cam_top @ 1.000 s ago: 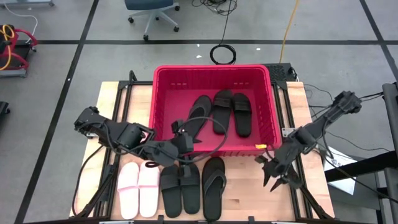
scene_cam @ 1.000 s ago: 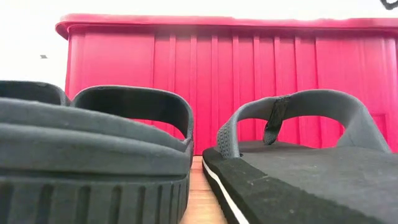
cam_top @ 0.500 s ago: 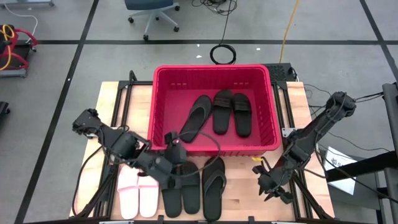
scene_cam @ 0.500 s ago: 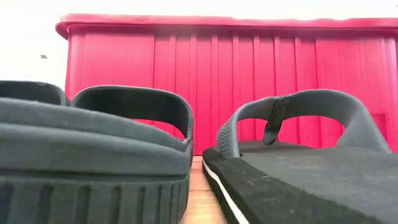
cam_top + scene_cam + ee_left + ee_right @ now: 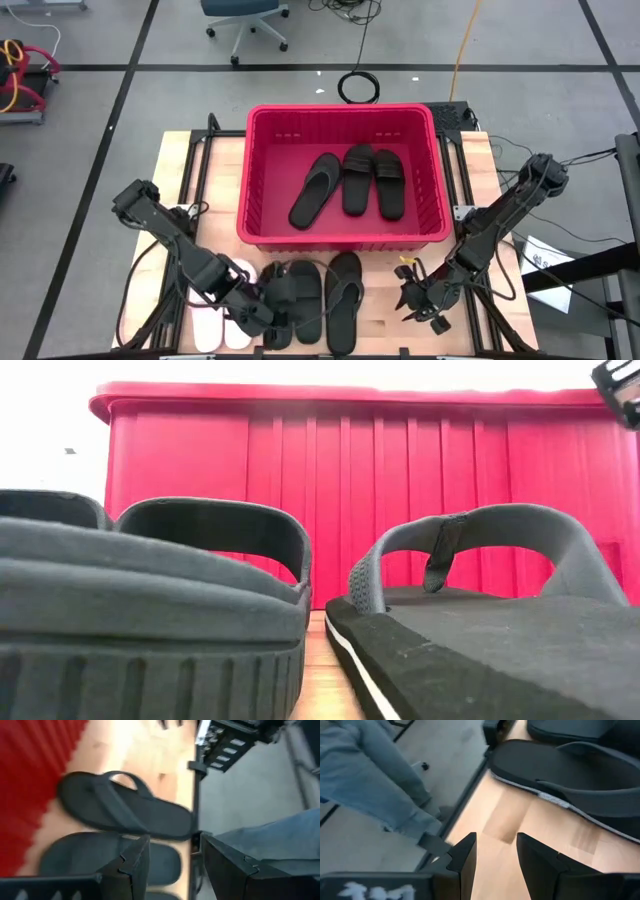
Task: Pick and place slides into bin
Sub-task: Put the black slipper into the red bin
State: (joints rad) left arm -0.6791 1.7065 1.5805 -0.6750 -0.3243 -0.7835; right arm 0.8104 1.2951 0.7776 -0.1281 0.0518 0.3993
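Note:
The red bin (image 5: pixel 268 150) stands at the table's middle and holds one black flip-flop (image 5: pixel 315 188) and a black wide-strap pair (image 5: pixel 373 182), all lying on its floor. In front of it on the table lie a pale pink pair (image 5: pixel 212 325), a black wide-strap pair (image 5: pixel 300 295) and a black flip-flop (image 5: pixel 343 298). My left gripper (image 5: pixel 268 315) is open over the near end of the black wide-strap pair (image 5: pixel 110 862), touching nothing. My right gripper (image 5: pixel 415 300) is open and empty, right of the flip-flop (image 5: pixel 580 770).
My left arm lies over the pink pair and hides much of it. A person's leg in jeans (image 5: pixel 365 775) stands just off the table's near edge and also shows in the left wrist view (image 5: pixel 280 840). Bare wood (image 5: pixel 385 320) lies between the flip-flop and my right gripper.
My left gripper has moved from inside the bin's near wall toward the table's near edge and now stands over the black wide-strap pair. My right gripper has moved toward the near edge and leftward, toward the flip-flop on the table. No slide has moved.

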